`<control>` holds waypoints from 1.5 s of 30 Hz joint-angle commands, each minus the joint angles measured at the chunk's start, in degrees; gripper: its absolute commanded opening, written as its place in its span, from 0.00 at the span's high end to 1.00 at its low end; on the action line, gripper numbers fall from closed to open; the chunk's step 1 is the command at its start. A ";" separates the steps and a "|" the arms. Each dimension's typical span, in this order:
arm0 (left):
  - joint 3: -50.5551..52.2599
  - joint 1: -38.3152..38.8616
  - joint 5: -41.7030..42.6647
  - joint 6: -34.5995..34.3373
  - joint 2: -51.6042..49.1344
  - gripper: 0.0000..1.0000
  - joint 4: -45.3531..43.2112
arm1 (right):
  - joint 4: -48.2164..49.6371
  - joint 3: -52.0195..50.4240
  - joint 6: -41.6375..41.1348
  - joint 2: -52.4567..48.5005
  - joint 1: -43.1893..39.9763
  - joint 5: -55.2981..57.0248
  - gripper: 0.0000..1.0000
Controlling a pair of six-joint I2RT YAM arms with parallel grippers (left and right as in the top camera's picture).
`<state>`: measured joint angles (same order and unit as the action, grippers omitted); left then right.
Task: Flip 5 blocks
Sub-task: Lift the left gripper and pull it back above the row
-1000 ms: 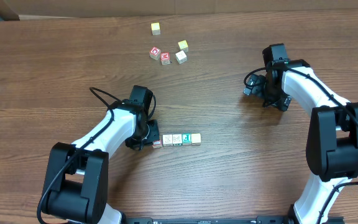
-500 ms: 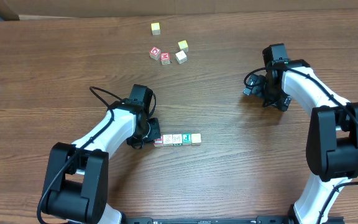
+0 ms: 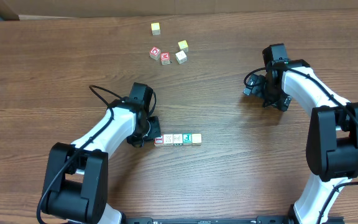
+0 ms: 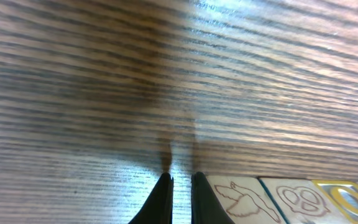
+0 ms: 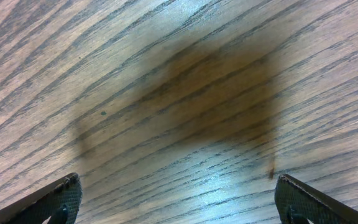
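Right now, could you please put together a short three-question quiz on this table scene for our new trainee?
1. True or false: the jaws of the left arm stand wide open.
2. How many blocks make up the row that starts beside those jaws?
3. Fill in: counting from those jaws, the green-faced block is number ___ in the row.

Key: 1) False: they are shut, with nothing between them. 2) Five. 3) Four.
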<state>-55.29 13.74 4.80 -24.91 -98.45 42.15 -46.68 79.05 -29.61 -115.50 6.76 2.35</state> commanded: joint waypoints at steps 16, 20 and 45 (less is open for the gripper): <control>-27.41 -0.28 -1.49 3.06 10.34 0.96 23.12 | 0.13 -0.33 -0.02 0.20 -0.04 0.59 0.00; -31.50 -0.26 3.76 3.04 17.29 0.96 24.48 | 0.13 -0.33 -0.02 0.20 -0.04 0.59 0.00; -32.20 -0.22 9.64 4.55 25.53 0.96 38.16 | 0.13 -0.33 0.00 0.20 -0.04 0.59 0.00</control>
<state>-87.48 13.74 13.34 -23.14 -72.07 79.66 -46.68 79.05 -29.61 -115.52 6.74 2.37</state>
